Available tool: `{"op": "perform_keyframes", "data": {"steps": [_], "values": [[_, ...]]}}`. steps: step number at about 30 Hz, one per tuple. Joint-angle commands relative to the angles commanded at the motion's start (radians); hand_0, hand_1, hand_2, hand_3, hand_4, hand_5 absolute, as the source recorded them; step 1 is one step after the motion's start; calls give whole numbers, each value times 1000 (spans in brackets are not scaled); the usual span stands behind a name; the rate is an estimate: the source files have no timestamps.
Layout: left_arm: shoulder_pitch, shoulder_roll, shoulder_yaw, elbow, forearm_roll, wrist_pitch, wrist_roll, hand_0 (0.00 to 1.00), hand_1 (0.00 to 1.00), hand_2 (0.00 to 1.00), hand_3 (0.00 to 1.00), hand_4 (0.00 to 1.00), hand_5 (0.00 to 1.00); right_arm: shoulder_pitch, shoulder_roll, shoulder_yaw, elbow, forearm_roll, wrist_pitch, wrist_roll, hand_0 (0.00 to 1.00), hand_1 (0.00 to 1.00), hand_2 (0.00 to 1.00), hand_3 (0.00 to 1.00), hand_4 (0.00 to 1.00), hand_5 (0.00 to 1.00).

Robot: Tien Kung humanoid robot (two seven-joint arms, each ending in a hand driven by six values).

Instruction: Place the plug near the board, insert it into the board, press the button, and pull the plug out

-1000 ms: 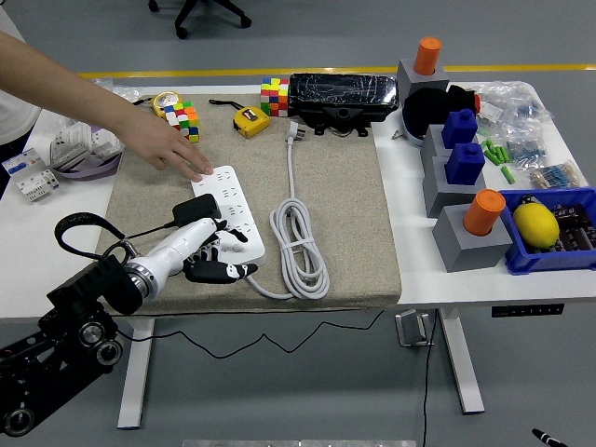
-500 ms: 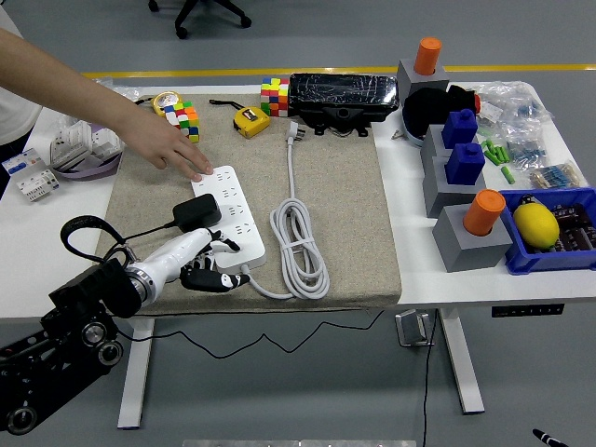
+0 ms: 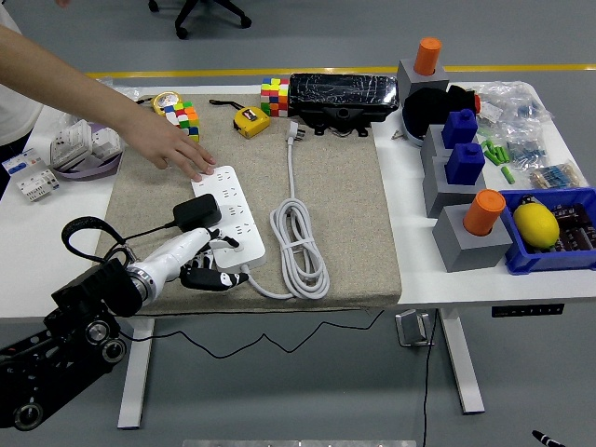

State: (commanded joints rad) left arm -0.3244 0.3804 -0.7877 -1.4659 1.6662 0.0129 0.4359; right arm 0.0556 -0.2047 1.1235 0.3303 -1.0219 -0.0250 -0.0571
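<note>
Moved: left hand (image 3: 209, 270) had slid back off the black plug (image 3: 197, 213), which stayed seated.
Hand: fingers curled, holding nothing (right arm unseen).
Handling: plug looked light and rigid; grip its sides.

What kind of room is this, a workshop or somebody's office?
Probably a robotics lab or test workshop. A white table holds practice items: a power strip on a mat, puzzle cubes, and a blue bin of small parts, while a person's hand steadies the strip.

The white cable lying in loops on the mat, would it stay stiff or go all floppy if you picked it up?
Probably floppy: the white cable already lies in loose, curved loops on the mat, so it would likely sag and unwind. Its plug end looks solid, so that end might dangle and swing. It seems unlikely to roll away.
</note>
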Motion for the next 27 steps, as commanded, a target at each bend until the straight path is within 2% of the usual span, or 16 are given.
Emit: {"op": "perform_keyframes", "data": {"steps": [7,10,12,15,16,18,20,21,22,27], "values": [[2,2,1,-2,-1,-25,14,73,62,133,782,871,455,-1,1,6,-2,-2,0,0,654,653,658,570,991,558],[5,3,-5,-9,3,-12,-4,74,62,134,754,873,457,0,2,9,-1,-3,0,0,653,653,658,570,991,558],[8,2,-10,-10,12,28,-45,74,62,134,754,873,457,1,2,10,0,-3,0,0,653,653,658,570,991,558],[9,-3,-17,10,-15,149,-166,74,62,134,754,873,457,2,5,12,-2,-7,0,0,653,653,658,570,991,558],[7,-6,-21,19,-33,191,-207,191,139,226,644,862,436,2,6,12,-2,-7,0,0,653,653,658,571,991,558],[3,-10,-29,40,-67,268,-277,191,139,226,644,862,436,1,6,12,-2,-7,-1,0,653,653,658,571,991,558],[-3,-14,-37,59,-78,312,-317,191,139,226,644,862,436,1,5,10,-3,-6,0,0,653,653,658,571,991,558],[-6,-17,-41,70,-76,328,-329,191,139,226,644,862,436,1,5,9,-2,-5,0,0,653,653,658,571,991,558],[-11,-20,-44,84,-67,342,-338,373,431,477,592,842,362,0,4,8,-2,-4,0,0,654,653,658,571,991,558],[-39,-36,-57,153,31,382,-332,373,431,477,592,842,362,1,4,5,-1,-2,0,0,654,653,658,571,991,558]]}}
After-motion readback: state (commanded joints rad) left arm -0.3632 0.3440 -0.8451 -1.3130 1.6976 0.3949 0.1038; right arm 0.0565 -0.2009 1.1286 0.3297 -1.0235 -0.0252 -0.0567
